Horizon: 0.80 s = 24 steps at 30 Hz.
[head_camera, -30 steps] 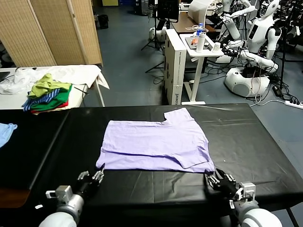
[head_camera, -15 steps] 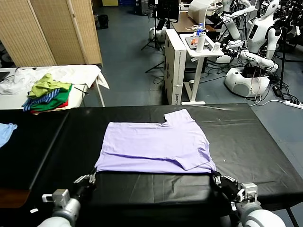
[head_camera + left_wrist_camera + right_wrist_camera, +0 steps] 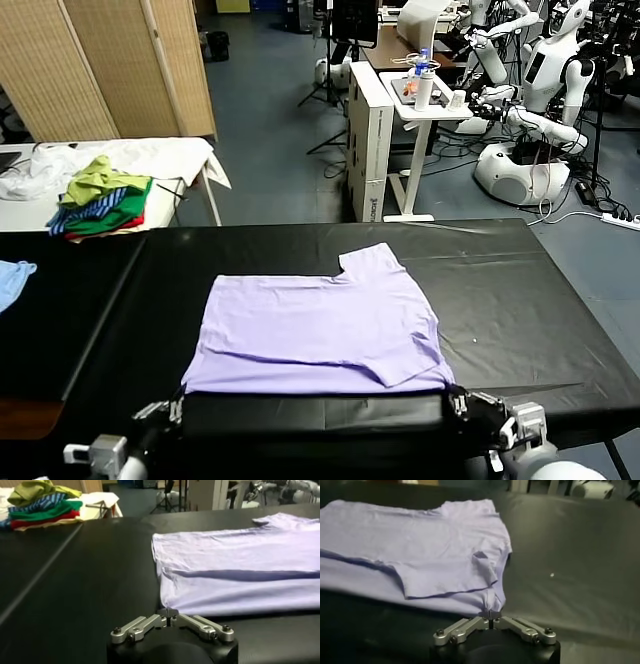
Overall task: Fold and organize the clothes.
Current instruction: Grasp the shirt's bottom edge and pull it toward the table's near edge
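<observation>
Both sets of jaws were pinched fully together, each on a near corner of the lavender T-shirt [image 3: 315,325]: the left gripper [image 3: 171,615] nipped the hem corner on the robot's left, the right gripper [image 3: 490,616] nipped a small gathered tuck of fabric at the corner on its right; in the head view both grippers sat at the near edge of the black table [image 3: 520,300], the left gripper [image 3: 172,409] low on the left and the right gripper [image 3: 457,404] low on the right, with the shirt's near hem stretched between them at the table's brink. The shirt lay flat on the table, already doubled lengthwise, one sleeve [image 3: 368,260] pointing to the far side; the risk, as I judged it, was that thin soft cloth held by so little could slip from one pinch, most likely the bunched right one, so the hem would go slack and skew; uneven pulling could also drag the upper layer off its fold. Farther off to the left, a light blue garment [image 3: 12,276] lay apart; beyond it, a pile of green, striped and red clothes [image 3: 100,198] rested on a white table.
</observation>
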### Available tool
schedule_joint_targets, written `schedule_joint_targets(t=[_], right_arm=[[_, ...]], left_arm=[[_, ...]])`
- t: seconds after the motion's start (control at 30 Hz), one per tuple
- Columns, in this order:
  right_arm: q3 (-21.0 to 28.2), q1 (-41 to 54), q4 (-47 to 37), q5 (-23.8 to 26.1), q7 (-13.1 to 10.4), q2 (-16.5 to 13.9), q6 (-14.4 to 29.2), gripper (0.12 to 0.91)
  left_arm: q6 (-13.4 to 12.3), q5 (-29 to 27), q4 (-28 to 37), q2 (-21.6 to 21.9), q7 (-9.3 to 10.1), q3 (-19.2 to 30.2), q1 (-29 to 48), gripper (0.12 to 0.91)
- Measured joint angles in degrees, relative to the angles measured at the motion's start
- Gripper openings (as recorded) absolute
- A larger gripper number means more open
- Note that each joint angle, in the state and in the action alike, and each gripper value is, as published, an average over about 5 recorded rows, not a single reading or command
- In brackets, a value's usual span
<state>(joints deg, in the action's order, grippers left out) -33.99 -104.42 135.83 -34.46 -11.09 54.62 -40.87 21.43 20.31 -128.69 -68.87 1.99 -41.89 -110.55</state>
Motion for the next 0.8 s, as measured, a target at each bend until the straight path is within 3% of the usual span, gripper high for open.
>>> schedule_joint_targets(t=[0.07, 0.2, 0.3, 0.4, 0.6, 0.67, 0.8], right_arm=[[-0.32, -0.54, 0.52, -0.01, -0.02, -0.07, -0.69, 0.258], [-1.34, -2.04, 2.12, -0.19, -0.13, -0.33, -1.32, 0.511], [-2.42, -3.39, 3.86, -1.29, -0.20, -0.81, -1.33, 0.699], [-3.92, -3.69, 5.48, -3.91, -0.19, -1.39, -1.33, 0.847], [-5.79, 2.12, 5.01, -9.45, -0.04, -3.74, 1.47, 0.906], [-4.80, 6.10, 3.13, -10.11, -0.31, -4.74, 2.90, 0.907], [0.21, 16.95, -3.18, -11.02, -1.99, -6.26, 3.39, 0.907]], left_arm=[[0.14, 0.00, -0.42, -0.04, 0.05, -0.51, -0.85, 0.144], [0.91, 0.00, -1.46, -0.30, 0.37, -1.15, -2.28, 0.162], [1.81, 0.00, -2.43, -0.60, 0.62, -1.63, -3.28, 0.283], [3.14, 0.00, -3.42, -1.05, 1.25, -2.27, -4.17, 0.472], [4.17, 2.43, -6.08, -2.17, 3.47, -4.26, -4.08, 0.826], [4.31, 5.26, -6.99, -1.95, 4.82, -4.90, -2.95, 0.884], [6.02, 13.16, -7.08, -0.33, 7.89, -4.92, 1.82, 0.905]])
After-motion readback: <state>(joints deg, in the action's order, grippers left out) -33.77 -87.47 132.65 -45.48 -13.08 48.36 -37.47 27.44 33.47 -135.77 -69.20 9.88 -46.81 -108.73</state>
